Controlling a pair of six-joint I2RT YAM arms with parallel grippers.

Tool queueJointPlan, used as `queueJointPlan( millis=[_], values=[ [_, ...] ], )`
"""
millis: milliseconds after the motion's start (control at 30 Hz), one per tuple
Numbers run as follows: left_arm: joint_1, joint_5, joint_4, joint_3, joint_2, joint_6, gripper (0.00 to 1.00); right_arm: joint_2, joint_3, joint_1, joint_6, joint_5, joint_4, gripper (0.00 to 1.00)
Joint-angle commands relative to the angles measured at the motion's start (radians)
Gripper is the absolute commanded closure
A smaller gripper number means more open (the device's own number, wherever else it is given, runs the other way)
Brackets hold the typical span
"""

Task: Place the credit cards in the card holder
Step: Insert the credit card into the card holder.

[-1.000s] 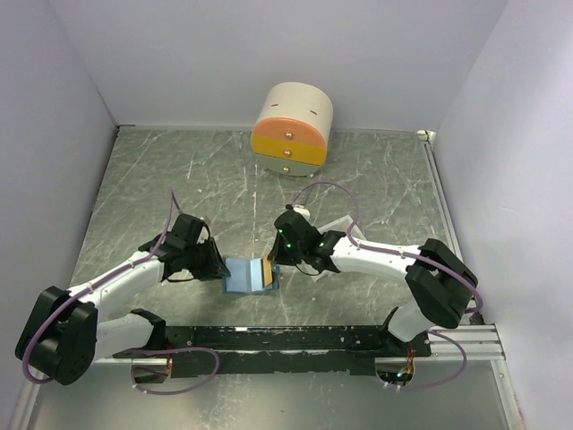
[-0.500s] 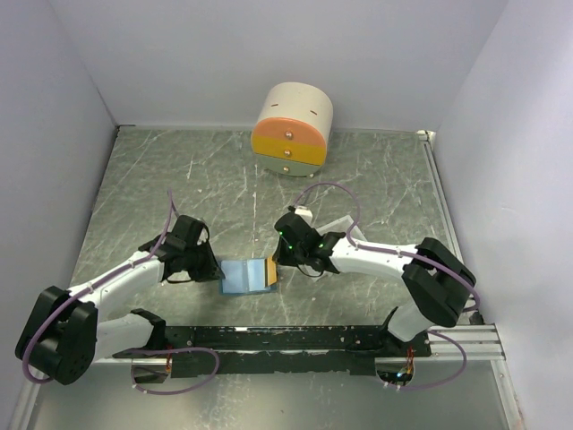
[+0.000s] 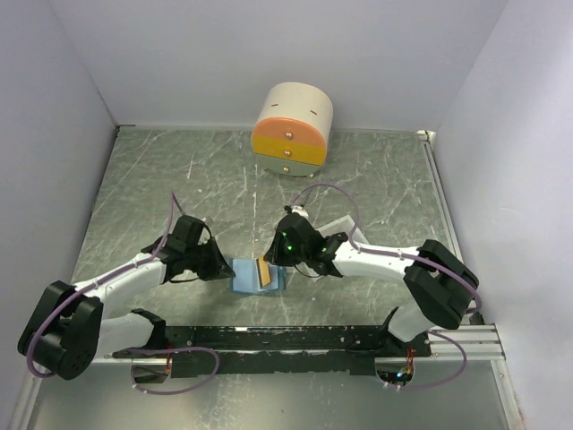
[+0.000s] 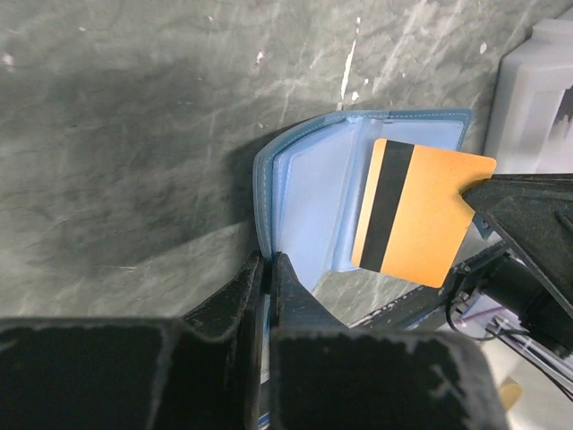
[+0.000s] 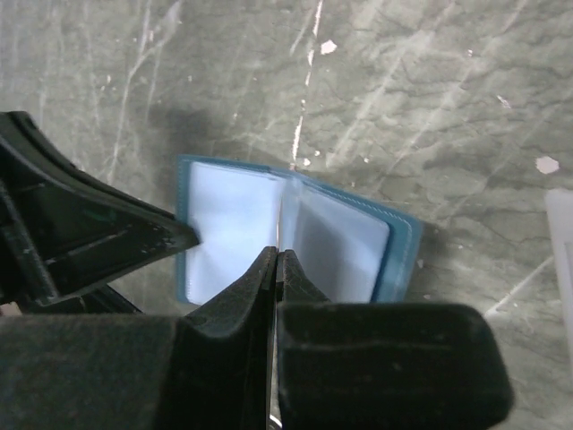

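The light-blue card holder (image 3: 252, 274) lies open on the table between the two grippers. My left gripper (image 3: 224, 267) is shut on its left flap edge, as the left wrist view (image 4: 267, 264) shows. My right gripper (image 3: 274, 260) is shut on an orange-tan credit card (image 3: 265, 271) with a black stripe. It holds the card over the holder's right half (image 4: 313, 206), where the card (image 4: 421, 210) shows tilted. In the right wrist view the card is a thin edge (image 5: 279, 215) above the open holder (image 5: 224, 228), in front of my shut gripper (image 5: 276, 260). No other cards show.
The round cream drawer box (image 3: 292, 128) with orange and yellow fronts stands at the back. A shallow white tray (image 3: 345, 226) lies behind the right arm, partly hidden, and shows in the left wrist view (image 4: 528, 98). White walls enclose the table on three sides.
My right gripper has carried the orange card left, from the holder's right edge to over its inside. The left gripper and the holder have shifted slightly right.
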Motion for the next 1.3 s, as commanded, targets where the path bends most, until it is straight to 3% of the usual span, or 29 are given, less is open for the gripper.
queueJointPlan(
  millis=[0,200,467,633,1067,1267],
  values=[
    [-0.008,0.089,0.111,-0.037,0.023,-0.034,0.92,-0.011,-0.025,0.002,0.002,-0.033,0.113,1.00],
    [-0.008,0.039,0.060,-0.025,0.040,-0.014,0.86,0.022,-0.046,0.002,-0.008,-0.013,0.153,1.00],
    [-0.008,-0.042,-0.040,-0.011,0.008,-0.003,0.67,0.048,-0.089,0.001,0.003,0.003,0.188,1.00],
    [-0.008,-0.074,-0.078,-0.006,-0.015,-0.006,0.65,0.056,-0.108,0.001,0.014,0.013,0.201,1.00],
    [-0.007,-0.057,-0.050,-0.023,0.004,0.000,0.87,0.027,-0.136,0.001,0.040,0.047,0.181,1.00],
    [-0.008,-0.062,-0.051,-0.027,0.018,0.004,0.90,0.016,-0.160,0.002,0.066,0.059,0.192,1.00]
  ],
)
